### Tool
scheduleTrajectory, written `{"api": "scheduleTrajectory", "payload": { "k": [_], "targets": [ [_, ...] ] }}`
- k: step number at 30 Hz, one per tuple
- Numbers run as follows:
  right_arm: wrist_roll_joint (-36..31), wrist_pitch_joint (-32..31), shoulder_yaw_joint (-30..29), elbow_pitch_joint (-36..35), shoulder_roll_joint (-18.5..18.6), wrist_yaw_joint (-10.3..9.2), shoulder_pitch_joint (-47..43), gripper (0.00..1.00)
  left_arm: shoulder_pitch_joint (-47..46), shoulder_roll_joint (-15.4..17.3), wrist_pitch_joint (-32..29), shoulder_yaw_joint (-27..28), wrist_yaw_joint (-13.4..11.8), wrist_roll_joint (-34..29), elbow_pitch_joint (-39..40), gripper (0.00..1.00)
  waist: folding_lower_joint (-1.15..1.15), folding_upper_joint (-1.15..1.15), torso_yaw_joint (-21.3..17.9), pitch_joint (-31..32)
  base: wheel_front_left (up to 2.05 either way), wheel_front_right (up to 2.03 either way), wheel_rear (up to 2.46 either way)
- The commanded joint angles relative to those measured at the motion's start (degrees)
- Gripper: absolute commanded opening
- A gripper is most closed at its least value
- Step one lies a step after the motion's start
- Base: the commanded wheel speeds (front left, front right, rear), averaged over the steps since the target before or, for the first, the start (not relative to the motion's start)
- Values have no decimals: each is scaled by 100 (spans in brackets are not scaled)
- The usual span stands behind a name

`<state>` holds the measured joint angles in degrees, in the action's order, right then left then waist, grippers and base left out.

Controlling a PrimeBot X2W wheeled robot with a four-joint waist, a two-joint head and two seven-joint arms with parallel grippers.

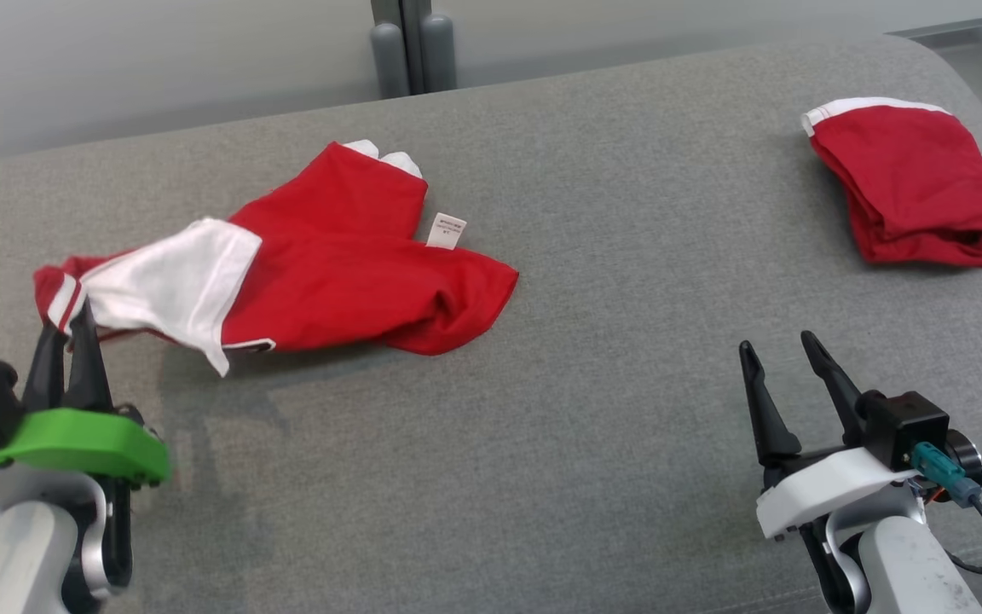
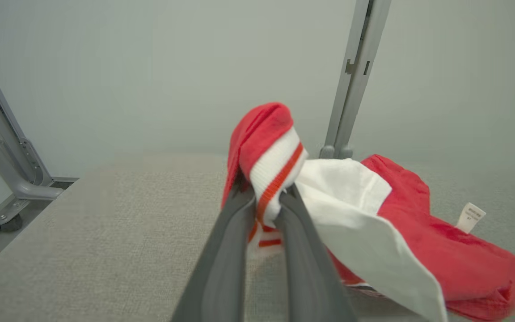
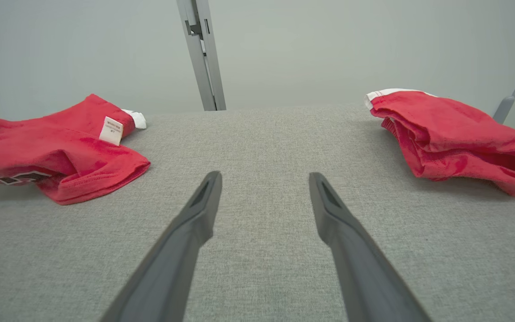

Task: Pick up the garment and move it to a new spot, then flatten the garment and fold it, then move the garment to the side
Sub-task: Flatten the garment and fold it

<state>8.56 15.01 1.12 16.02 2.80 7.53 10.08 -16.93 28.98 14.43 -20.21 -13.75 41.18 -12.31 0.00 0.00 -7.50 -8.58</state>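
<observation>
The left tool (image 1: 70, 328) pinches the crumpled garment (image 1: 346, 273) by its cuff (image 2: 275, 170); the right tool (image 1: 776, 341) gapes empty. Moving looks barely begun, lift unclear; flattening and folding remain.

Garment (image 1: 329, 273) lies on the padded table (image 1: 610, 409), left of centre. Its left end is caught between the tips of my left gripper (image 1: 69, 328) at near left. Its label (image 1: 446, 230) sits on its right half. Other garment (image 1: 913, 188) lies at far right, well apart. My right gripper (image 1: 776, 341) is near right, in front of that one, over bare table. A post (image 1: 410, 47) stands behind the far edge.
</observation>
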Motion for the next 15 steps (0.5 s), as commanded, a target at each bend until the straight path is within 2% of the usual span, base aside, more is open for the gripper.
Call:
{"api": "scheduleTrajectory", "payload": {
  "k": [1,12,15],
  "targets": [
    [-11,24,12,16,19,-9,-59,100,190,22,4,28,23,89,8,0,0,0,24,24,0,0,0],
    [-73,24,4,-18,19,-9,-15,100,767,-141,14,-34,276,402,-480,0,0,0,65,-19,0,0,0],
    [-82,24,1,-11,19,-9,5,100,818,-123,17,-28,363,446,-637,30,0,0,65,-25,0,0,0]
  ]
}}
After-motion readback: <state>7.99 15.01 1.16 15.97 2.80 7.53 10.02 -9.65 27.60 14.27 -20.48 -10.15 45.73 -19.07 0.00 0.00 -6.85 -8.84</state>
